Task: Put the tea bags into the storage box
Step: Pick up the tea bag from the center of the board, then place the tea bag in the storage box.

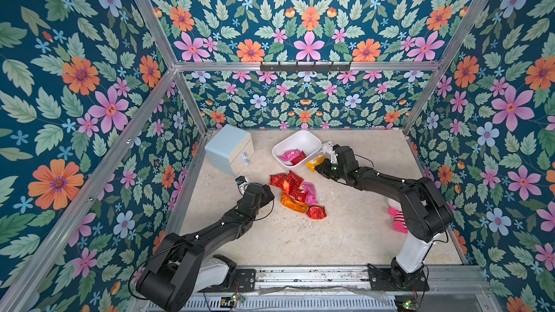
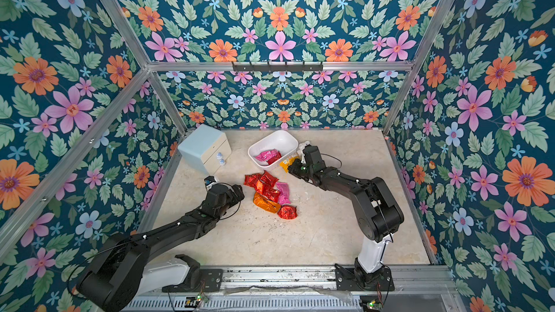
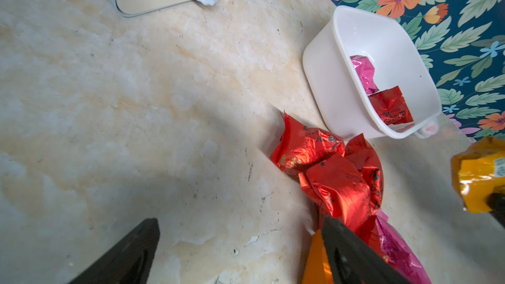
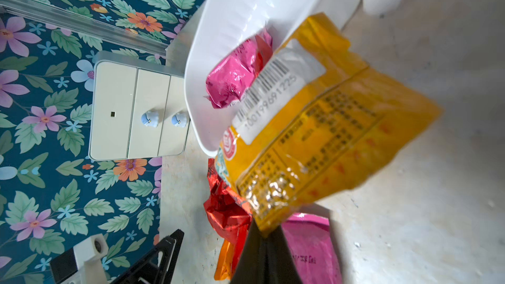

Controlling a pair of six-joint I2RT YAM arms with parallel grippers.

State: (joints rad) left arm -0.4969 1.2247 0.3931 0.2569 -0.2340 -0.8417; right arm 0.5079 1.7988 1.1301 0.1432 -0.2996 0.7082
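tea bags (image 1: 292, 186) lie in three places. two are in the white box (image 1: 303, 141), which stands at the back of the counter (image 1: 345, 229): a pink bag (image 1: 288, 155) and a red bag (image 1: 299, 159), touching each other against the box's near wall. a yellow bag (image 1: 313, 162) is clamped by one edge in the right tool (image 1: 317, 168), whose jaws are pressed narrow on the foil. the bag is held up off the counter just beside the box's near corner, outside the rim; in the right wrist view its barcode label overlaps the rim, with the pink bag behind it. the rest form a loose pile (image 1: 295, 193) in the middle of the counter, in front of the box and apart from it: red bags at the back, overlapping, a pink one on the side toward the right arm, an orange bag (image 1: 293, 203) at the front and one more red bag nearest the robot's base, touching the orange one.

left tool (image 3: 240, 224) is spread wide and holds nothing. it sits beside the pile on the side toward the cabinet (image 1: 225, 147); in the left wrist view one finger (image 3: 352, 252) lies over the edge of the red and orange bags, but whether it touches them cannot be told. the pale blue cabinet, with two bird-shaped knobs (image 1: 245, 155), stands near the box, at the back left. a pink and white soft toy (image 1: 396, 220) shows partly behind the right arm.
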